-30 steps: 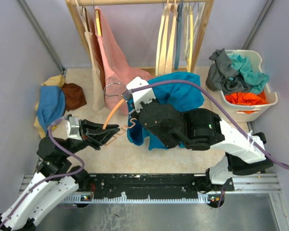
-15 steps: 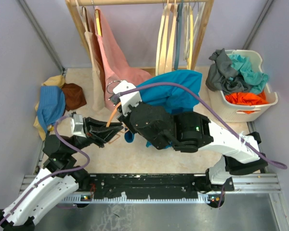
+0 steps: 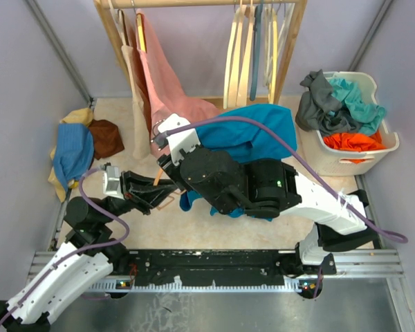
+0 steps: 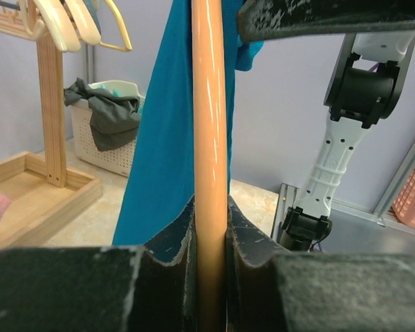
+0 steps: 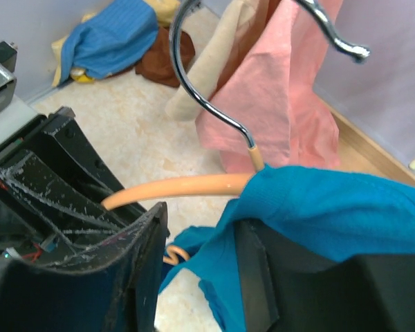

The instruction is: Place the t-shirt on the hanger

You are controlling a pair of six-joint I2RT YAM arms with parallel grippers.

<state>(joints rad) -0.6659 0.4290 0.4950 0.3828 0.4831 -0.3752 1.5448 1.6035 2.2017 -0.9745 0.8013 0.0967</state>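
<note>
Two-arm view at mid-worktop [image 3: 194, 228]. My left jaws are closed tight on one curved arm of the hanger [image 4: 209, 138]. In the left wrist view the orange-tan wood runs upright between the dark pads [image 4: 173, 242]. My right jaws stand parted, and a fold of the t-shirt [image 5: 332, 207] hangs in the gap between them, touching one finger. The deep teal cloth covers the hanger's other arm from just beside the base of the metal hook [image 5: 194, 90], which rises bare. The rest of the t-shirt hangs beneath my right arm, lifted off the worktop. A loop of the wavy lower bar [image 5: 171, 252] shows below the cloth. Behind the hook hangs a pink garment [image 5: 277, 104] on the wooden rack [image 3: 117, 41]. A white laundry basket [image 3: 384, 149] sits well apart at right.
</note>
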